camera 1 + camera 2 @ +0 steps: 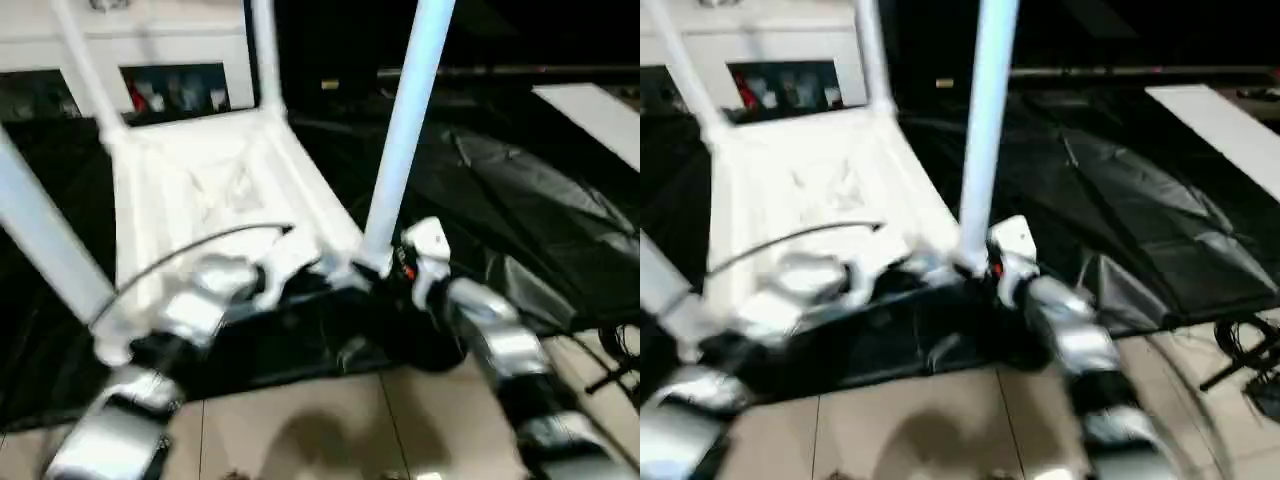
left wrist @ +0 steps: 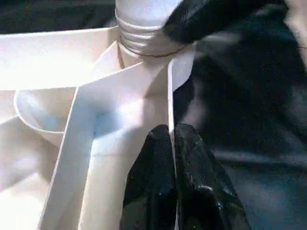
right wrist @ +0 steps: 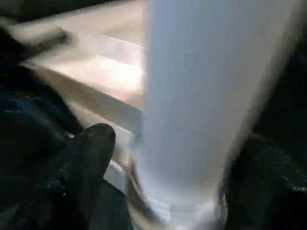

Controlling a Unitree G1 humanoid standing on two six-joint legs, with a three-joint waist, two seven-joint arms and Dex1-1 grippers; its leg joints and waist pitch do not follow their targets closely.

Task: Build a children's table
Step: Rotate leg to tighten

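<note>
The white tabletop (image 1: 200,190) lies upside down on a black cloth, ribs up. Legs stand in its corner sockets: near right (image 1: 405,130), far right (image 1: 265,50), far left (image 1: 85,70), near left (image 1: 45,240). My left gripper (image 2: 172,158) is shut on the tabletop's thin side wall beside the near-right socket, where the leg's threaded foot (image 2: 144,33) sits. My right gripper (image 3: 182,158) straddles the base of that leg (image 3: 201,96). Its fingers (image 3: 91,153) stand apart on either side of the leg, and a small gap shows.
A white cabinet with glass doors (image 1: 130,40) stands behind the tabletop. Rumpled black cloth (image 1: 500,200) spreads to the right, with a white board (image 1: 600,115) at its far edge. Beige floor tiles (image 1: 330,420) lie in front, and dark cables (image 1: 620,370) at the right.
</note>
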